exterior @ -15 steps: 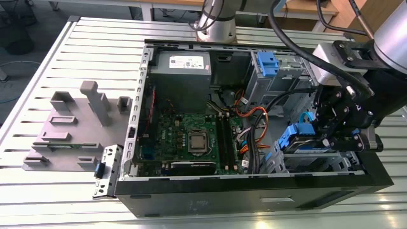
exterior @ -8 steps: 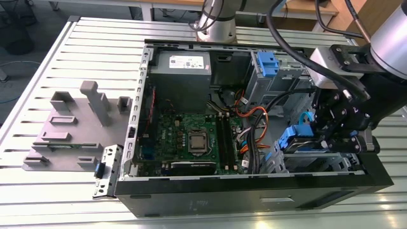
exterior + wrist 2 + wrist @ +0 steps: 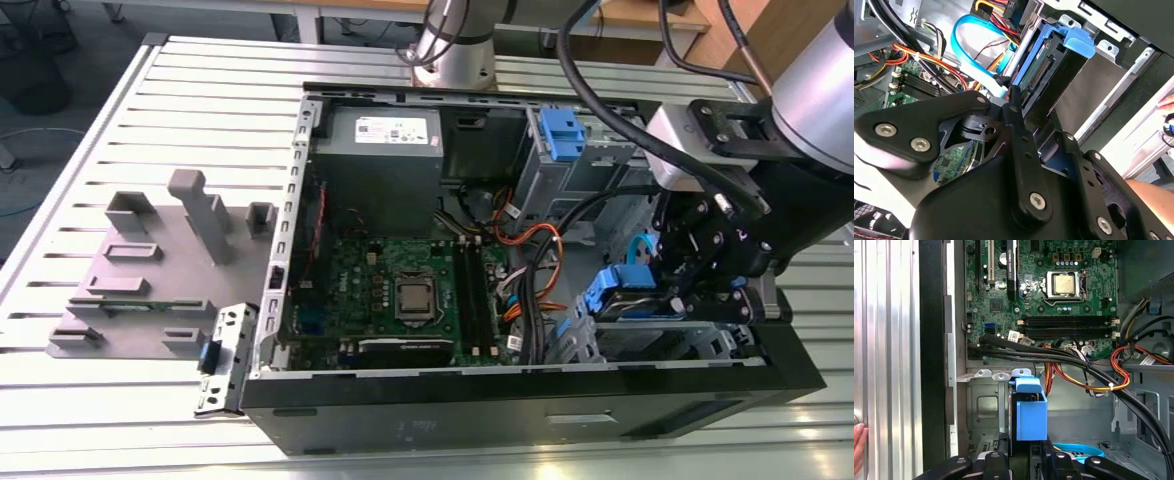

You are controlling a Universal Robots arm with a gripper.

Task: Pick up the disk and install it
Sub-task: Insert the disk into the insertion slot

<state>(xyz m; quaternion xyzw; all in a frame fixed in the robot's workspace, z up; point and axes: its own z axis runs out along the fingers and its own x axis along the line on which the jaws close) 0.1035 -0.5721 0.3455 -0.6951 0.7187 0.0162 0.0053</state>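
At the exterior view's left, a grey fixture (image 3: 147, 280) lies on the slatted metal surface (image 3: 80, 410), well apart from the work. Next comes the open computer case (image 3: 534, 410) with its green motherboard (image 3: 400, 290). At the right, the hand (image 3: 663, 295) reaches down into the case at the drive cage (image 3: 667, 340). The disk (image 3: 617, 290) stands there on its edge, blue bracket upward, partly inside the cage. In the first wrist view the fingers (image 3: 1002, 450) sit against both flat sides of the disk (image 3: 1029, 415), so I judge the hand is clamped on it. I think the disk is stiff and rather heavy for its size. Its smooth metal faces can slip, and it does not like knocks. The flat sides seem the proper place to hold, away from the connector. The exterior view gives the place of the disk in the whole case. The second wrist view gives the close detail: the connector (image 3: 1041, 70) along one edge and a blue cable (image 3: 966, 30) just beside it. The first wrist view shows coloured wires (image 3: 1114, 370) near the cage.
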